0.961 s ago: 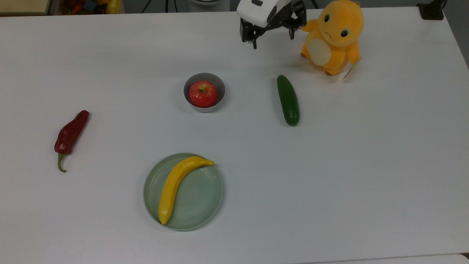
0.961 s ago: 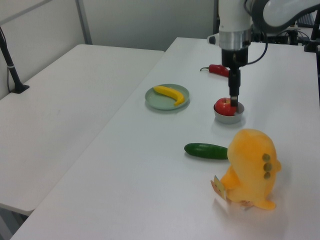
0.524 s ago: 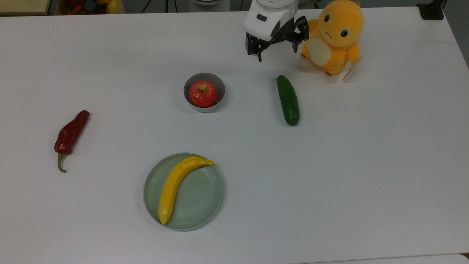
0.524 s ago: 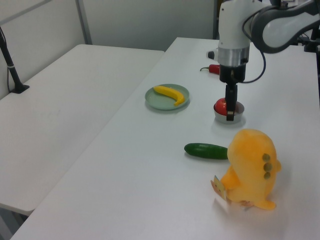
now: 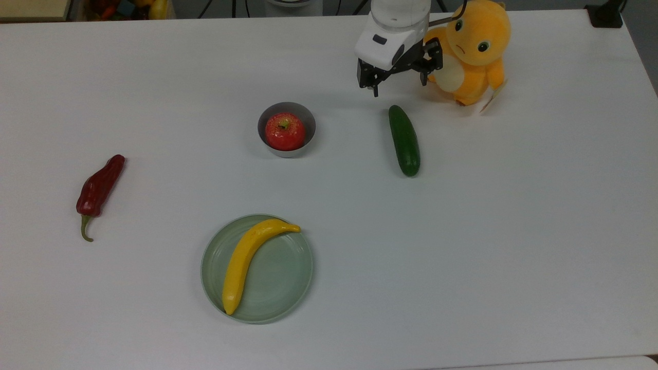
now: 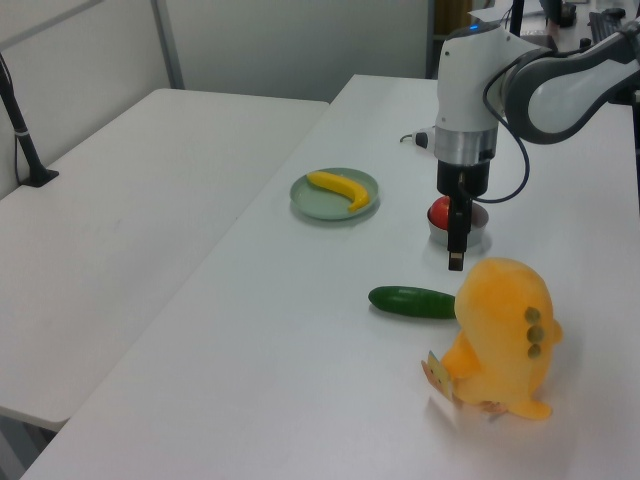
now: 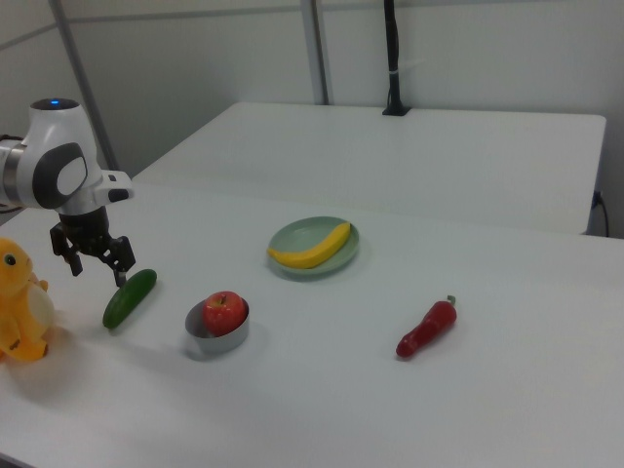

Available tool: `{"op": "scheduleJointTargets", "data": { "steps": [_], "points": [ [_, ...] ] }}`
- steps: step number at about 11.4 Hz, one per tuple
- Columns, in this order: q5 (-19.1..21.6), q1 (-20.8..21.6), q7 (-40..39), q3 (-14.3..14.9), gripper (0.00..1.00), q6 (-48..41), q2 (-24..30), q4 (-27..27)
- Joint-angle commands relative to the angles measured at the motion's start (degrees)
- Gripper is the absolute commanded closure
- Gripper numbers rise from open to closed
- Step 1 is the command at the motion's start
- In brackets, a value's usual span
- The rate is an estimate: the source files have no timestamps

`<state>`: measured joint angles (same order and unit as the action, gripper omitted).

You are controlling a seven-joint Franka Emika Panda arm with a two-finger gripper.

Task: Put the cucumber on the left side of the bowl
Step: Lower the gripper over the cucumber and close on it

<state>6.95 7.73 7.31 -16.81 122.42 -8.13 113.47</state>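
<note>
From the top view I see the gripper with fingers spread wide, hovering just beyond the far end of the cucumber, beside the orange plush toy. The left view shows one finger pointing straight down, clear of the counter. The cucumber lies well to the top view's right of the bowl (apple inside).

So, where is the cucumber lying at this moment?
In the top view the cucumber lies flat on the table, to the right of the bowl, just below the open gripper and the orange plush toy.
</note>
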Motion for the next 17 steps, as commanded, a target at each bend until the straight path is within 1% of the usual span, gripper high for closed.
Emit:
{"op": "scheduleJointTargets", "data": {
  "steps": [1, 2, 5, 7, 8, 12, 13, 14, 15, 16, 17],
  "points": [
    [0.0, 1.1, 1.4, 0.1, 0.0, 3.0, -1.6, 1.0],
    [-0.1, 1.1, 1.4, 0.1, 0.0, 3.3, -1.9, 1.0],
    [-2.0, 1.8, 1.4, 0.1, 0.0, 4.2, -3.4, 0.8],
    [-2.4, 1.9, 2.2, 0.1, 0.0, 7.8, -5.0, 0.8],
    [-4.0, 1.9, 3.0, 0.1, 0.0, 8.9, -5.5, 0.8],
    [-8.4, 2.8, 8.3, 0.2, 0.0, 12.7, -8.1, 0.9],
    [-9.8, 2.8, 8.5, 0.1, 0.07, 12.8, -8.9, 0.9],
    [-9.8, 2.7, 8.5, 0.1, 0.2, 12.9, -9.1, 0.8],
    [-9.8, 2.8, 8.6, 0.1, 0.39, 12.9, -9.2, 0.9],
    [-10.0, 2.8, 8.6, 0.1, 0.61, 12.8, -9.2, 0.9],
    [-10.9, 2.8, 8.4, 0.1, 0.81, 12.8, -9.2, 0.9]
  ]
}}
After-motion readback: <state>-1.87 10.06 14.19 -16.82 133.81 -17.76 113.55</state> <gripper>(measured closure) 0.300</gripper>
